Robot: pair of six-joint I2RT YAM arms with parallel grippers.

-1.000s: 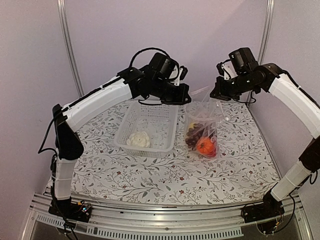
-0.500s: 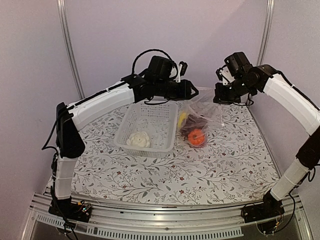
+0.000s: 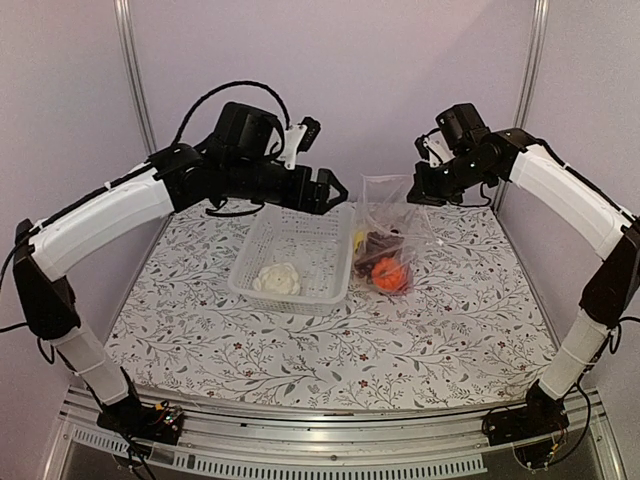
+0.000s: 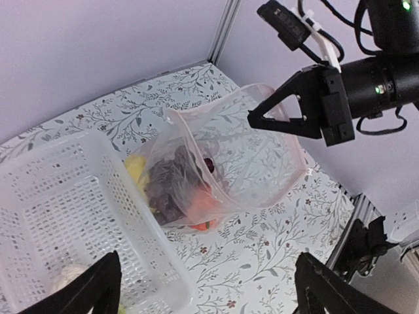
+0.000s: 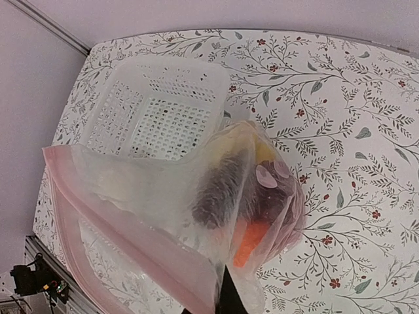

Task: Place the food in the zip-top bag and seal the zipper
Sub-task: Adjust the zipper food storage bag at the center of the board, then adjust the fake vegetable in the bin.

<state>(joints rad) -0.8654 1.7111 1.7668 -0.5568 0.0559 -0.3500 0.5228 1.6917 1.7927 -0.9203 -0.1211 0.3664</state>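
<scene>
The left fingers [image 3: 332, 190] stand wide apart in the air above the far rim of the basket [image 3: 300, 240], holding nothing. The right fingers [image 3: 422, 188] are clamped on the top edge of the bag [image 3: 395, 225], which hangs from them with its bottom resting on the counter [image 3: 350, 350] just beside the basket. Inside it lie grapes [image 3: 378, 247], an orange fruit [image 3: 389, 275] and a yellow piece [image 3: 358, 240]. It seems to gape at the top, though the clear film makes that hard to judge. The cauliflower [image 3: 277, 278] sits in the basket.
</scene>
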